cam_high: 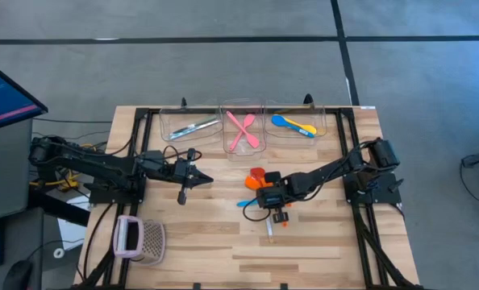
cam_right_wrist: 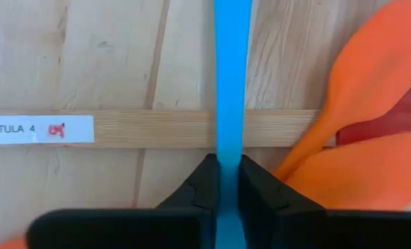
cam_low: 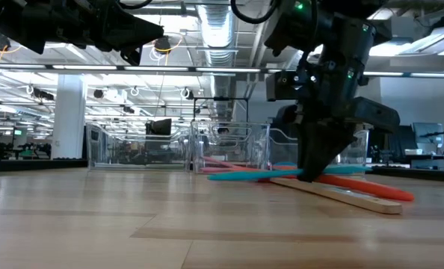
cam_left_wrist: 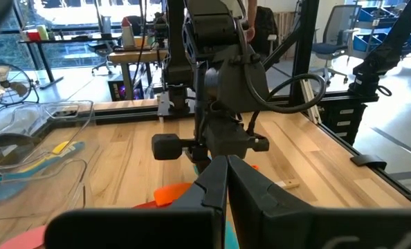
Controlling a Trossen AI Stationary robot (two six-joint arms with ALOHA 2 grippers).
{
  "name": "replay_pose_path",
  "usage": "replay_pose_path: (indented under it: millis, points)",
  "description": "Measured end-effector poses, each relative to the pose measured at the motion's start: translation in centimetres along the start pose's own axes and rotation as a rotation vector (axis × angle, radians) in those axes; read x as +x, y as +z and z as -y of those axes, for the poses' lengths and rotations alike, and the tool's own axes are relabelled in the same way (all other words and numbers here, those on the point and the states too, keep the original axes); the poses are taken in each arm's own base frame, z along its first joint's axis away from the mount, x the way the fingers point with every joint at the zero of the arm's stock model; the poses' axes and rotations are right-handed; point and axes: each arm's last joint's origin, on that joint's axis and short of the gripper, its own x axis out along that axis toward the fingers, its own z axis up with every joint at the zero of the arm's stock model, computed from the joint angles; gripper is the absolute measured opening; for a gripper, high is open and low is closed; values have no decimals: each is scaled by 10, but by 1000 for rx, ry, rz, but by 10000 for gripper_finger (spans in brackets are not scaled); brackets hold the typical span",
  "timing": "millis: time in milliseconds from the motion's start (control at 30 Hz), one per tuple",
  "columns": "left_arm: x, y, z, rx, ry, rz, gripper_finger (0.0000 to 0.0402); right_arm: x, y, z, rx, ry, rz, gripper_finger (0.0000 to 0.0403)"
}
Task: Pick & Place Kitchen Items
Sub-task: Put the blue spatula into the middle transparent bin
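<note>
Right claw (cam_right_wrist: 223, 181) clenched on the blue spoon handle (cam_right_wrist: 232, 76) — fingers pressed against both its sides, down at desk (cam_high: 320, 250) level near the middle. Handle crosses over the wooden spatula handle (cam_right_wrist: 157, 129), which carries a white label; orange spoons (cam_right_wrist: 371, 104) lie touching, just beside the red spatula head (cam_right_wrist: 392, 124). Along the desk's far edge, three clear bins: cutlery (cam_high: 193, 127) in one, pink spoons (cam_high: 243, 129) in the middle, yellow and blue spoons (cam_high: 294, 125) in the third. Left claw (cam_high: 183, 193) closed, empty — held above the desk's left half. Pink-and-white mesh basket (cam_high: 139, 238) near the front left corner.
</note>
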Motion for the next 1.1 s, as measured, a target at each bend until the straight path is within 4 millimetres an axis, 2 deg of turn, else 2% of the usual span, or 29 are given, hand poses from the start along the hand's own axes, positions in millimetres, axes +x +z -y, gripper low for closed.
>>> replay_pose_path:
  millis: [167,367,567,633,867,1100]
  points:
    - [0,0,0,0,0,0,2,-8,8,2,-1,-4,-9,23]
    - [0,0,0,0,0,1,2,-30,27,6,-13,-12,-18,23]
    - [0,0,0,0,0,1,2,-70,40,12,-33,-9,23,23]
    - [0,0,0,0,0,2,2,-89,45,16,-23,-6,111,23]
    - [0,0,0,0,0,5,2,-156,39,32,83,-10,378,23]
    - [0,1,0,0,1,11,2,-193,36,42,148,-13,579,23]
